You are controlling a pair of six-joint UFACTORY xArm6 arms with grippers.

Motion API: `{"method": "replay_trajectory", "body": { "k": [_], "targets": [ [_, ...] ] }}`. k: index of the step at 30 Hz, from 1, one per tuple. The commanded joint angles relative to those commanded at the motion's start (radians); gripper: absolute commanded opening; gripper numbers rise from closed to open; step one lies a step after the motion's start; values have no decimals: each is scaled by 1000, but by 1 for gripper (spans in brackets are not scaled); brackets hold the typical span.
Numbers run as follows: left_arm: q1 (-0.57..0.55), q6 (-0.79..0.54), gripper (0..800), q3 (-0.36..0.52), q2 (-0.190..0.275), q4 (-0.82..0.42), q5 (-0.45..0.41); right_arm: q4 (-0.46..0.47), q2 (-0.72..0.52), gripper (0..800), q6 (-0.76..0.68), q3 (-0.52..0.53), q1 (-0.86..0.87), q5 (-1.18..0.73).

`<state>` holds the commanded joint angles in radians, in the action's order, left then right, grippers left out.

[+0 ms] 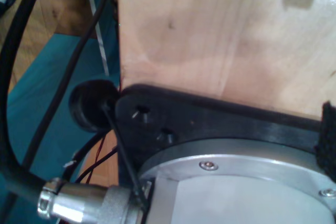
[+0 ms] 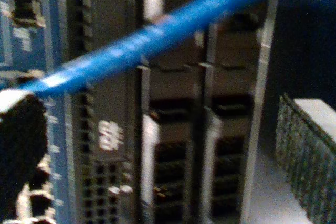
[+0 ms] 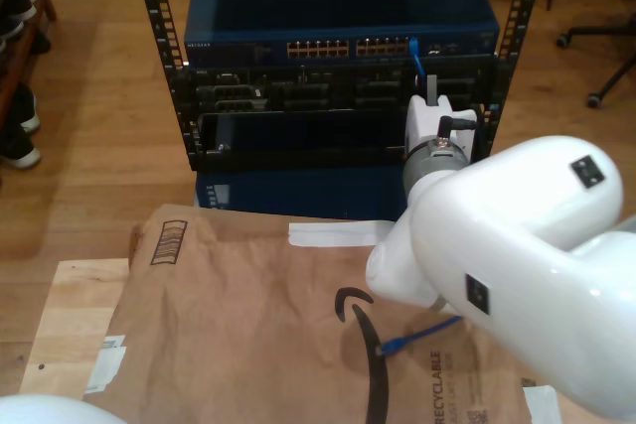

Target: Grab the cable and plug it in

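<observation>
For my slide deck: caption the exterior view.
White arm reaches to the rack, blue cable at the switch ports, its other plug on brown paper.

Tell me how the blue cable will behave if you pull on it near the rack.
Probably floppy: the cable is thin and its loose end lies limp on the brown paper. Likely light too, so the free part should trail along. One end runs up to the blue switch, so a hard tug may strain that plug.
</observation>
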<state>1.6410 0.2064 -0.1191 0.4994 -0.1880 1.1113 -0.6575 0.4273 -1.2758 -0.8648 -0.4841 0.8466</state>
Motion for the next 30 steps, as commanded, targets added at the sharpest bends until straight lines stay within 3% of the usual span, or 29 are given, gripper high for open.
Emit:
{"method": "replay_trajectory", "body": {
  "k": [9,16,24,27,30],
  "targets": [
    [-2,0,800,0,0,0,0,0,-51,661,-2,12,8,-43],
    [-2,0,800,0,0,-2,0,72,-106,658,5,17,40,-167],
    [0,0,799,0,0,0,0,252,-308,662,17,60,138,-503],
    [0,0,800,0,0,0,0,301,-371,671,94,60,201,-666],
    [-2,-2,800,0,0,0,0,319,-434,729,221,51,281,-856]
  ]
}}
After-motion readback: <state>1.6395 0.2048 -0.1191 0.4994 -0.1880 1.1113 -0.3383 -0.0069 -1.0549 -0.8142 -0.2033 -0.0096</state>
